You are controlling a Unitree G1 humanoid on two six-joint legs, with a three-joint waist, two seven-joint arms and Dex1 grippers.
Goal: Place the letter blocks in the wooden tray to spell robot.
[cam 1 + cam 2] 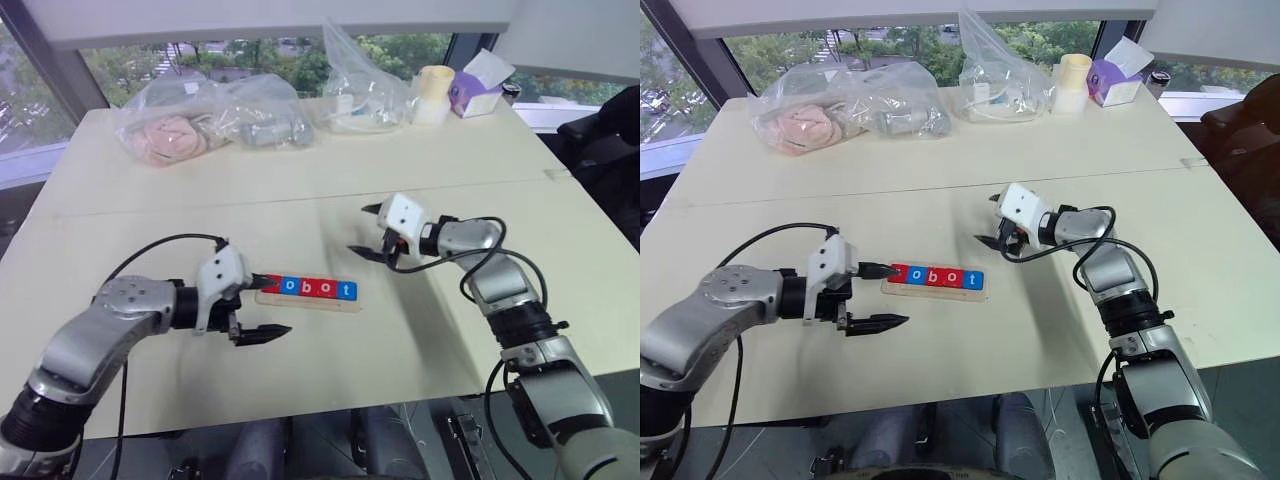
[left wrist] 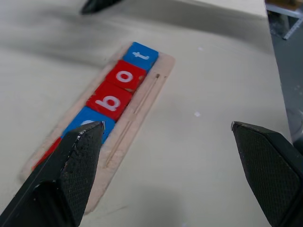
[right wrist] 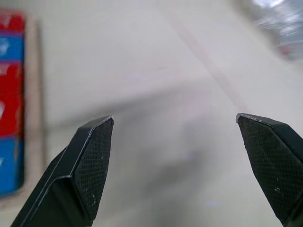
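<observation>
The letter blocks sit in a row in the wooden tray at the middle of the desk, reading o, b, o, t with a red one at the left end. The left tool hovers just beside the tray's left end, fingers spread wide, holding nothing. The right tool hangs above the desk to the tray's right and farther back, fingers apart and empty.
</observation>
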